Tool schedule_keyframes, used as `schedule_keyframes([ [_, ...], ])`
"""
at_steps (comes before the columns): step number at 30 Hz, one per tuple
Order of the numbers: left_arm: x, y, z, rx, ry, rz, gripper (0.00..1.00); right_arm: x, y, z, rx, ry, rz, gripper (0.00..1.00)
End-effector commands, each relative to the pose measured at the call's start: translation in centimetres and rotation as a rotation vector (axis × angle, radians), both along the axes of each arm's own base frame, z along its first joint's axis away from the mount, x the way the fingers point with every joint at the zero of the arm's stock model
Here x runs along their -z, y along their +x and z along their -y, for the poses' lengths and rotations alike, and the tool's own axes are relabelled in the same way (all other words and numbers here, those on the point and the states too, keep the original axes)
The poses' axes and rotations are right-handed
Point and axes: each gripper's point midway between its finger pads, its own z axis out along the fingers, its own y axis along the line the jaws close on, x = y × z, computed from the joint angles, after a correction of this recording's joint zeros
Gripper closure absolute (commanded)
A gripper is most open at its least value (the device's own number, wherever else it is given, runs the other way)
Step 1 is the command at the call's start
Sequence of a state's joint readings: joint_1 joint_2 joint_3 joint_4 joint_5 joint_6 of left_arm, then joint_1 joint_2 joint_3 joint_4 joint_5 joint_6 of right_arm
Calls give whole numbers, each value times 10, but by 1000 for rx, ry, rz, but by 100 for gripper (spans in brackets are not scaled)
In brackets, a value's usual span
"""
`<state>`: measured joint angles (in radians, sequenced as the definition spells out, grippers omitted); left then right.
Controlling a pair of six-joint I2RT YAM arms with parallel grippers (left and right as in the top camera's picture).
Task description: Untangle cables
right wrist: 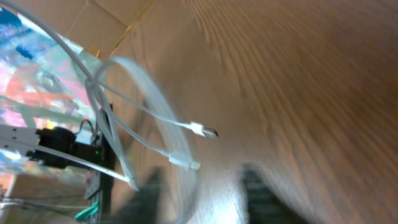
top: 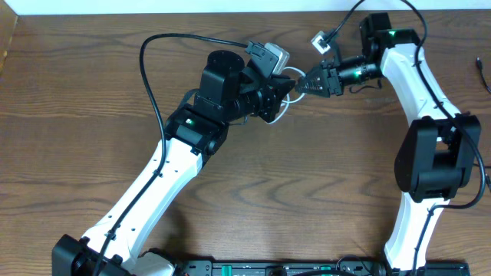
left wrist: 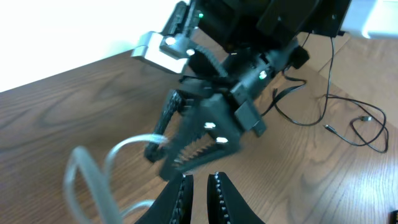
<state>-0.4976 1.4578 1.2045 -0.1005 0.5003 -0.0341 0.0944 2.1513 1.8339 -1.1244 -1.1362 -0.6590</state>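
The white cable [top: 282, 115] hangs in loops between the two grippers at the table's far middle. My left gripper [top: 284, 95] points at it. In the left wrist view its fingers [left wrist: 185, 194] stand almost together with only a thin gap, and blurred white loops [left wrist: 84, 177] run beside and under the left one. My right gripper [top: 298, 84] faces the left one. Its blurred fingers [right wrist: 261, 196] are apart, with a white loop [right wrist: 146, 87] and two plug ends [right wrist: 186, 164] between and ahead of them. A thin black cable [left wrist: 367, 132] lies apart at the far right.
Both arms meet near the far table edge [top: 230, 17]. The left arm's black wire [top: 146, 54] arcs over the table at the back left. A black bar of electronics [top: 268, 268] lines the front edge. Cardboard [right wrist: 106, 28] shows beyond the table.
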Motion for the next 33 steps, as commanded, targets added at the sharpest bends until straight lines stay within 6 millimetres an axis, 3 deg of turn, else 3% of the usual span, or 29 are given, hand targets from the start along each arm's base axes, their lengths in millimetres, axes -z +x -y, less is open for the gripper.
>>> schedule_keyframes([
  [1,-9,-4,2,19,-29,-1,85,5,4,-7,22,-28,-30,99],
  [6,-8,2,-5,0,-29,-2,85,49,33,31,270,-343,-139,99],
  [10,-9,10,-19,-37,-27,-4,85,52,43,57,338,-362,-151,99],
  [14,-15,19,-42,-90,-28,6,86,58,55,105,475,-409,-199,99],
  [22,-41,22,-101,-220,-31,40,86,62,48,187,631,-405,-310,99],
  [26,-46,17,-113,-231,-5,64,86,62,40,191,616,-402,-328,99],
  [33,-21,15,-113,-230,26,-25,84,37,37,135,470,-215,-304,99],
])
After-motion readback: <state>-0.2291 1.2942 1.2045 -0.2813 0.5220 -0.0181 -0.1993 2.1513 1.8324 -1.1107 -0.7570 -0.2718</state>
